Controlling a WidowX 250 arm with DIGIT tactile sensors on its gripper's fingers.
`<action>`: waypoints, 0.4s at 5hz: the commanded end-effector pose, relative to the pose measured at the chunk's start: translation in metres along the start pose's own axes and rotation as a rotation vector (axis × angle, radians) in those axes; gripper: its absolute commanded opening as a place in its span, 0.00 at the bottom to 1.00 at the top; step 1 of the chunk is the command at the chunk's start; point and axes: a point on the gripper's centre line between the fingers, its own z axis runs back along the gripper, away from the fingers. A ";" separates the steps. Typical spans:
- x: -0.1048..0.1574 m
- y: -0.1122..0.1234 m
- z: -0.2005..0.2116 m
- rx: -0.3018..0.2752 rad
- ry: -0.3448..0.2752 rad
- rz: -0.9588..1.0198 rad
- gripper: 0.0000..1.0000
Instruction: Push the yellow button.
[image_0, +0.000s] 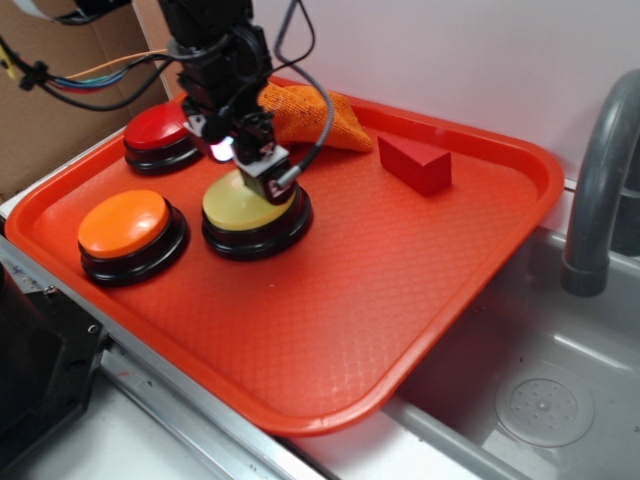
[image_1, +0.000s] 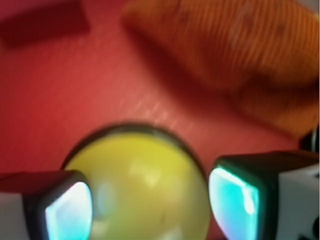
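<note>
The yellow button, a pale-yellow dome on a black round base, sits on the red tray left of its middle. My gripper is directly over the dome's back part, fingertips down at or just above its top; whether they touch I cannot tell. In the wrist view the yellow button fills the gap between my two fingers, and my gripper stands open with the jaws wide apart, holding nothing.
An orange-topped button sits left of the yellow one, a red-topped button behind it. An orange mesh bag and a red wedge block lie at the tray's back. A sink with a grey faucet is at right.
</note>
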 end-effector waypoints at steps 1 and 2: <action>-0.005 0.007 0.038 -0.003 -0.097 0.001 1.00; -0.006 0.012 0.045 -0.016 -0.079 0.016 1.00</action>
